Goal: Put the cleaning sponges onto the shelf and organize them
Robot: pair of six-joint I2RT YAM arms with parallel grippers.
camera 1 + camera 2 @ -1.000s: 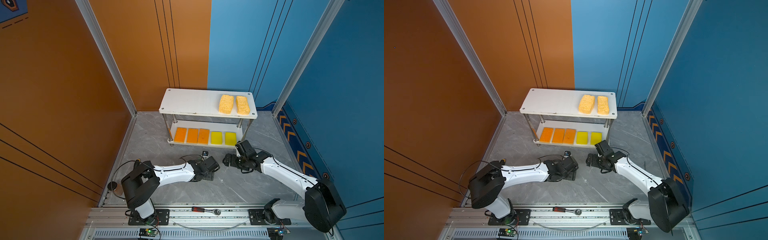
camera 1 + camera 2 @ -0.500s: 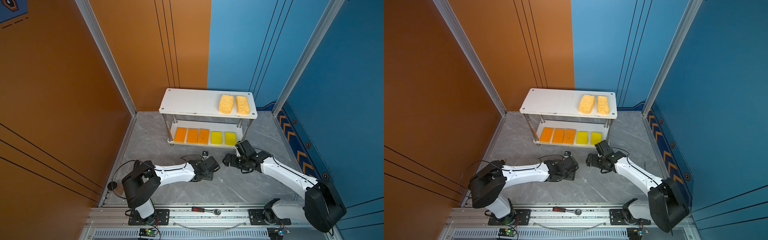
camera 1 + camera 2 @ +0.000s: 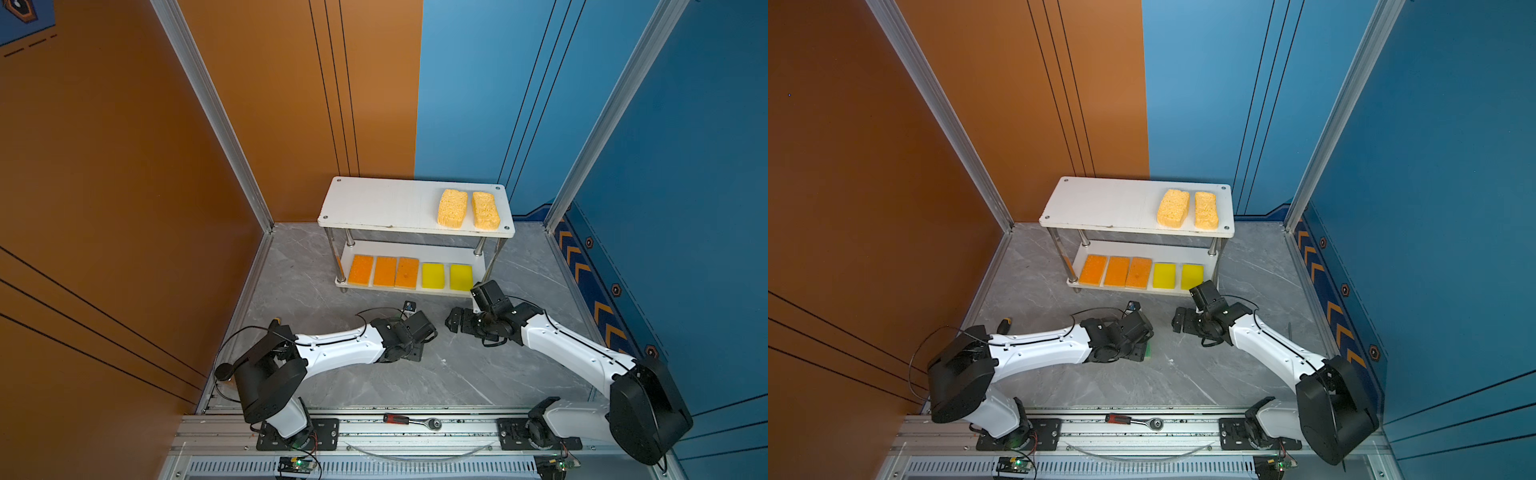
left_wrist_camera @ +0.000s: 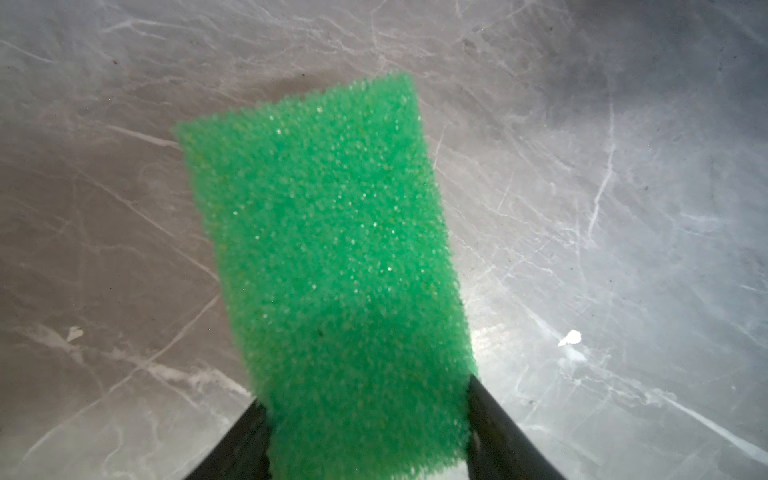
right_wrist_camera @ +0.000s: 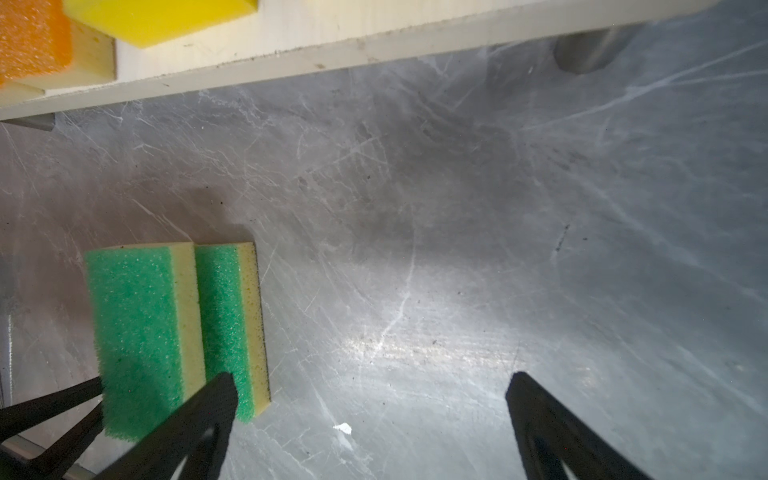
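Moved: left gripper jaws have closed onto the green sponge.
Right gripper: jaws wide apart, empty.
Beside it: other green sponge, on tabletop, 6 o'clock of shelf.

The white-and-black left arm lay stretched low from its base toward the middle, its black wrist bent down. Its jaws were pressed against the two long sides of a green-topped foam sponge. The white-and-black right arm reached forward and inward, its forearm sloping down to a black wrist turned toward the left arm. Its jaws stood wide apart.
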